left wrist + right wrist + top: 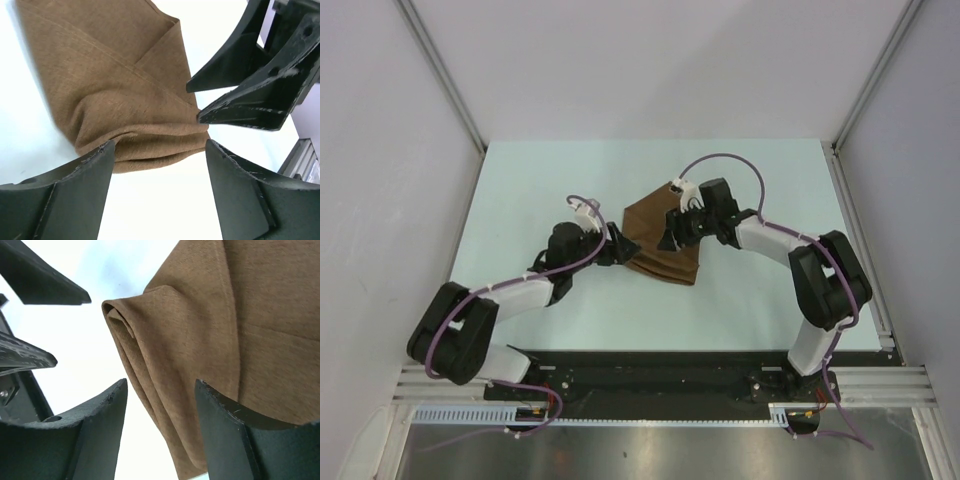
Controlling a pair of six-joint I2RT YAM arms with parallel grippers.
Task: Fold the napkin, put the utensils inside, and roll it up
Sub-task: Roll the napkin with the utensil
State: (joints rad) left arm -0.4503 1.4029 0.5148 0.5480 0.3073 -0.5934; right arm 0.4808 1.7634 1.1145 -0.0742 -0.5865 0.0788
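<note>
**Lying Folded Mid-Tabletop, Napkin Sits Between Two Released Tools**

The napkin (665, 238) lies near the middle of the pale tabletop (540, 180), brown and partly doubled over. The edge nearest the robot's base is gathered into several stacked layers, and the rest spreads flat toward the back. A stitched hem and a folded-over corner show in the left wrist view.

The left tool (616, 250) is at that layered edge, low over the tabletop. Its jaws are spread wide, and in its own view the thick fold runs across the gap just beyond the fingertips. One tip is right against the end of the fold, but nothing is pinched.

The right tool (672, 238) hangs over the napkin just beside the left tool, and the tips of the two come close together. Its jaws are also apart. They straddle the layered edge, one finger over cloth and the other over bare tabletop, with a white gap beside the fold, so it grips nothing.
</note>
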